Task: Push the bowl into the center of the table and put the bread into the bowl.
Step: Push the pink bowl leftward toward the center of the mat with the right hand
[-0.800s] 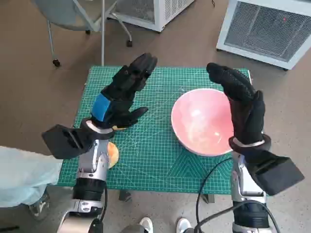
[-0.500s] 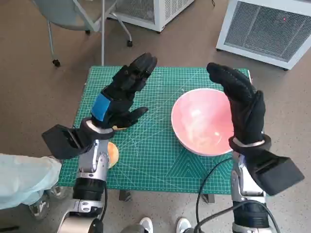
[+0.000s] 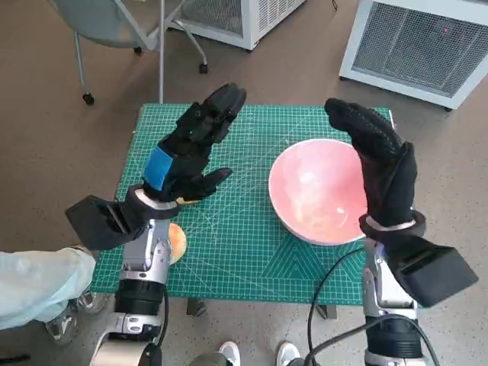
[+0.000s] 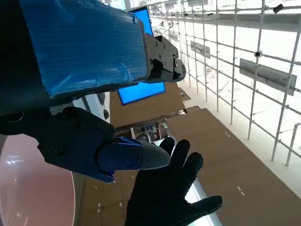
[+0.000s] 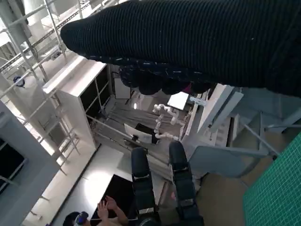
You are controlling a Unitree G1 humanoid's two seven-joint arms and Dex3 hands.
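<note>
A pink bowl (image 3: 316, 191) sits on the right half of the green cutting mat (image 3: 244, 244); its rim shows as a pink curve (image 4: 28, 188) in the left wrist view. The bread (image 3: 176, 242), a tan roll, lies at the mat's near left edge, partly hidden under my left forearm. My left hand (image 3: 191, 149) is raised above the mat's left half, fingers spread, holding nothing. My right hand (image 3: 381, 164) is raised over the bowl's right rim, fingers straight, empty; the left wrist view shows this gloved hand (image 4: 169, 197) too.
A chair (image 3: 122, 30) stands on the floor beyond the table's far left. White grilled units (image 3: 415, 46) stand at the back right. A person's pale sleeve (image 3: 38, 282) shows at the near left. Shoes (image 3: 255, 354) peek below the table's near edge.
Both hands and the bowl keep their places. The pale sleeve at the near left has slid lower and further out.
</note>
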